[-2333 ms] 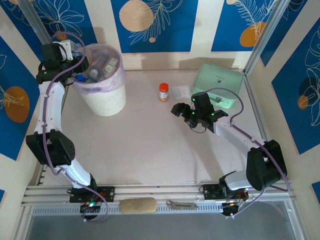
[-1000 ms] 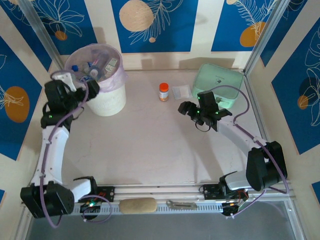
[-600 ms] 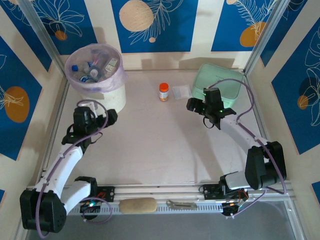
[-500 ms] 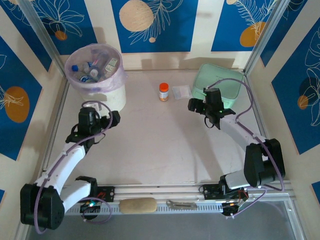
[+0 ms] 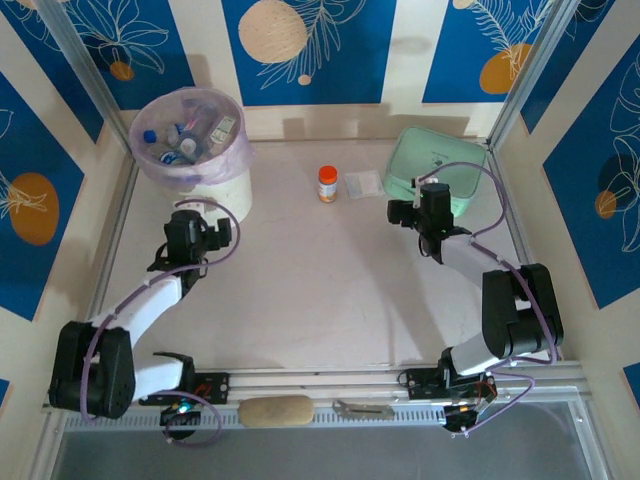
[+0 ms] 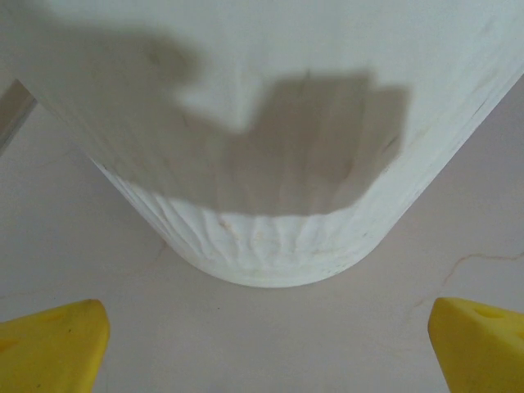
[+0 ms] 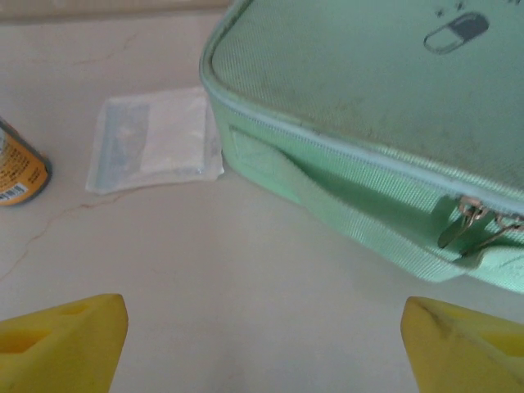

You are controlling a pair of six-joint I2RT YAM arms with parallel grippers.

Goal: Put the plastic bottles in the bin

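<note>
Several plastic bottles [image 5: 185,135] lie inside the bin [image 5: 222,205] at the worktop's [image 5: 300,290] far left. Both gape empty: the left end effector [image 6: 266,348], low beside the bin's base, could shove it over; the right end effector [image 7: 262,344], near the mint case [image 7: 368,123], might wrongly grab the orange-capped jar [image 5: 327,184].

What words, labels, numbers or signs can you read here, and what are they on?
No words can be read anywhere.
Green case: a capsule symbol printed on the lid, no legible text.
Jar: label print too blurred to read.
Bottles in the bin: labels too small to read.
</note>
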